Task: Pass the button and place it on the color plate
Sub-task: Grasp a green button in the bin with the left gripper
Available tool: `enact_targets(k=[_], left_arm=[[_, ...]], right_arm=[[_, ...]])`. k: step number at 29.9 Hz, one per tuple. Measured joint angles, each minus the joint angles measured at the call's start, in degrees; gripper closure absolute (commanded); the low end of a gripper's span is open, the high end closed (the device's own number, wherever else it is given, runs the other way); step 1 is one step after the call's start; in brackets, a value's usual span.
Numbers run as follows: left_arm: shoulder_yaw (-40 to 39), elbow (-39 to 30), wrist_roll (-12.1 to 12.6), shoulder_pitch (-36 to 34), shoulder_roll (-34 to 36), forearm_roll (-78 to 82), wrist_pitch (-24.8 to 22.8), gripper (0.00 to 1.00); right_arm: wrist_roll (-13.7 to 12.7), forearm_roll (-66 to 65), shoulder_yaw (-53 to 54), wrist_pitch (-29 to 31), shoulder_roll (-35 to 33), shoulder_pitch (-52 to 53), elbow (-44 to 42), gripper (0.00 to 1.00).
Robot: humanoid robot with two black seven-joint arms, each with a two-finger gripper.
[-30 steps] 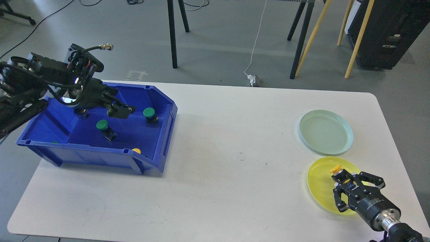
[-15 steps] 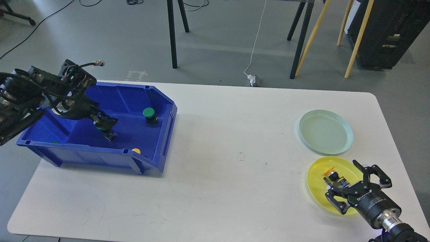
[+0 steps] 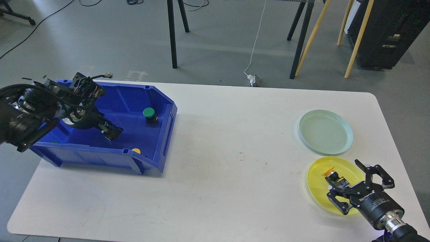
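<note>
A yellow button (image 3: 333,175) lies tipped on its side on the yellow plate (image 3: 317,188) at the table's right front. My right gripper (image 3: 356,187) is open just to the right of it, fingers spread over the plate's near rim and clear of the button. My left gripper (image 3: 110,131) is down inside the blue bin (image 3: 100,158), at the spot where a green button stood; that button is hidden under it. The fingers look dark and cannot be told apart. Another green button (image 3: 148,113) stands further right in the bin. A yellow button (image 3: 136,151) peeks over the bin's front wall.
A pale green plate (image 3: 326,131) lies just beyond the yellow one. The white table (image 3: 235,151) spreads between bin and plates. Stand legs, wooden poles and a cable are on the floor beyond the far edge.
My left arm dropped lower into the bin, and its gripper now covers the green button. My right gripper opened, left the yellow button on the yellow plate and drew back a little.
</note>
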Motion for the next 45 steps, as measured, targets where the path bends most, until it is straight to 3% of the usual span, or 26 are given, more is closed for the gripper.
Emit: enact_targets(k=[13,19,26,33,38,45], left_arm=[[3.0,6.5,0.0,0.1,-2.8,-0.6,0.0,0.09],[3.5,8.2,0.0,0.3,-4.1,-1.4,0.0,0.26],[3.5,9.0,0.0,0.5,-4.4,-2.3,0.0,0.30],[3.5,10.9,0.0,0.6,-5.7,-4.1,0.0,0.51],[3.6,11.1,0.0,0.6,-5.8,-4.3,0.0,0.79],[3.6,10.8,0.0,0.4,-5.4,-4.2,0.0,0.82]], right_arm=[[0.1,0.0,0.0,0.5,0.0,-0.2,0.1,0.01],[0.2,0.0,0.0,0.6,0.0,-0.2,0.0,0.01],[0.4,0.0,-0.1,0.6,0.0,-0.7,0.0,0.01],[0.5,0.0,0.0,0.6,0.0,-1.2,0.0,0.01],[0.6,0.0,0.0,0.6,0.0,-1.3,0.0,0.01],[0.6,0.0,1.9,0.6,-0.1,-1.2,0.1,0.01]])
